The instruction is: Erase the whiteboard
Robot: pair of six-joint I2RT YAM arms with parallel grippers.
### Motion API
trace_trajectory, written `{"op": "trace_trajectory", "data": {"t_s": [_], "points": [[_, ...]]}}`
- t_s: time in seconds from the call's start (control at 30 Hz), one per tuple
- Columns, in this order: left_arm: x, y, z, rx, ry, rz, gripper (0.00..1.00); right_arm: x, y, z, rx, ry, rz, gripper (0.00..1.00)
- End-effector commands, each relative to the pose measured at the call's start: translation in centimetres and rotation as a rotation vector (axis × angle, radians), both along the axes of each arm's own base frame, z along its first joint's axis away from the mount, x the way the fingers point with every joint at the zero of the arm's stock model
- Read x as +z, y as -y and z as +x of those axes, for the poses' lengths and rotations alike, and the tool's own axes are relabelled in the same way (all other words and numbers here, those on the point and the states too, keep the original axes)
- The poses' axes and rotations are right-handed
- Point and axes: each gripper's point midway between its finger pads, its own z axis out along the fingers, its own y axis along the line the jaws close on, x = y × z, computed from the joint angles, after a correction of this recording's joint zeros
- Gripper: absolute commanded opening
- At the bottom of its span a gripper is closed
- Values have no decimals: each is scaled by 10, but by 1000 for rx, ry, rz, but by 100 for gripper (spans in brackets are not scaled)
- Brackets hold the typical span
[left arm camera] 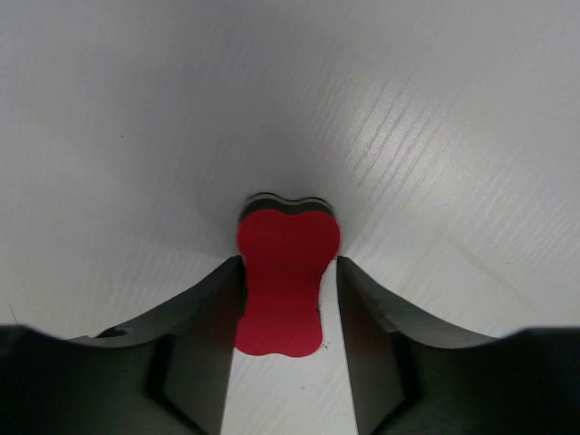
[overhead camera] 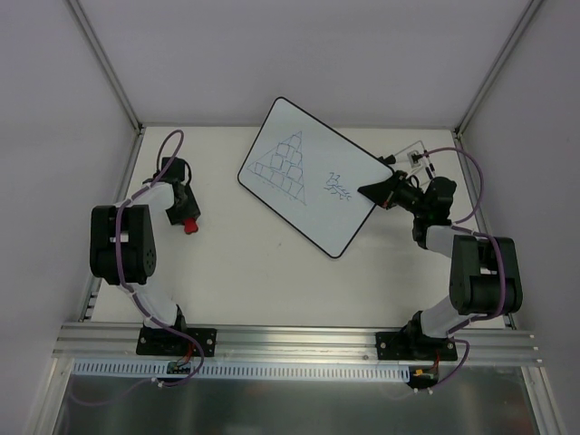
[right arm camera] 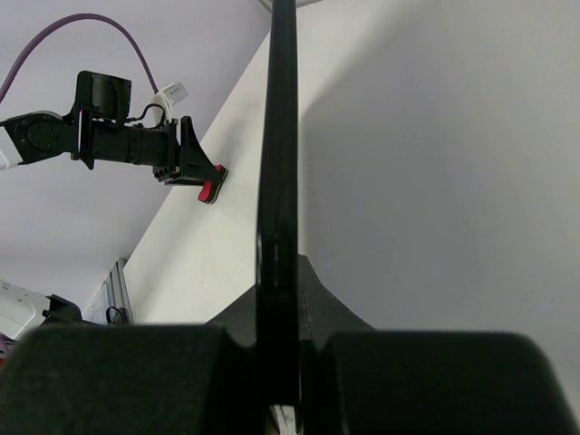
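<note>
The whiteboard [overhead camera: 308, 172] has a thin black rim, a pyramid drawing and a small scribble. It is tilted above the table's back middle. My right gripper [overhead camera: 376, 192] is shut on its right edge. In the right wrist view the rim [right arm camera: 279, 136] runs edge-on between the jaws of the right gripper [right arm camera: 279, 272]. A red bone-shaped eraser [overhead camera: 190, 225] lies on the table at the left. My left gripper [left arm camera: 290, 263] straddles the eraser [left arm camera: 285, 281]. Its left finger is against the eraser and a thin gap shows at the right finger.
A small white camera mount with dark bits [overhead camera: 415, 156] is on the right wrist, behind the right gripper. Grey enclosure walls stand close on the left, back and right. A metal rail [overhead camera: 299, 340] runs along the near edge.
</note>
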Motion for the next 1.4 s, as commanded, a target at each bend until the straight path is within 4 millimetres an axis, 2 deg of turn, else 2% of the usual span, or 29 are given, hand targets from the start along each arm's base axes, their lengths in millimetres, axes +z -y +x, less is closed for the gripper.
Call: {"op": "trace_trajectory", "data": {"t_s": [0.0, 0.17, 0.23, 0.27, 0.37, 0.4, 0.5, 0.53, 0.63, 0.73, 0.77, 0.9, 0.97, 1.0, 1.07, 1.2, 1.23, 1.33, 1.37], "points": [[4, 2, 10, -28, 24, -12, 41, 49, -5, -1, 39, 238, 4, 0], [5, 4, 9, -40, 23, -23, 22, 48, -6, 0, 42, 236, 4, 0], [10, 13, 12, -67, 42, -60, 11, 49, -9, -1, 53, 236, 5, 0], [16, 17, 14, -77, 61, -72, 10, 49, -9, -2, 56, 236, 5, 0], [34, 29, 25, -137, 112, -63, 11, 46, -12, -4, 67, 222, 7, 0], [43, 44, 30, -198, 135, -47, 11, 45, -21, -9, 94, 220, 9, 0], [65, 66, 48, -303, 220, -13, 12, 38, -31, -16, 118, 199, 5, 0], [70, 83, 51, -355, 242, -9, 12, 35, -33, -19, 124, 189, 3, 0], [89, 119, 71, -468, 344, -7, 13, 28, -41, -25, 142, 177, -5, 0], [102, 141, 90, -520, 433, -30, 13, 24, -47, -29, 158, 163, -2, 0], [100, 151, 94, -541, 443, -50, 13, 24, -49, -29, 162, 161, -2, 0], [111, 174, 115, -596, 514, -102, 13, 25, -57, -33, 185, 158, -6, 0], [107, 183, 121, -630, 513, -129, 13, 23, -61, -35, 198, 147, -13, 0], [113, 189, 126, -654, 531, -129, 13, 22, -63, -36, 204, 146, -17, 0], [108, 199, 128, -700, 525, -135, 12, 22, -66, -39, 216, 144, -25, 0], [111, 227, 125, -816, 540, -127, 11, 23, -73, -44, 240, 147, -32, 0], [111, 241, 119, -852, 542, -130, 12, 23, -74, -46, 247, 145, -32, 0], [114, 265, 110, -929, 556, -115, 13, 24, -77, -46, 258, 149, -34, 0], [113, 282, 101, -964, 559, -121, 14, 22, -78, -46, 261, 139, -33, 0]]}}
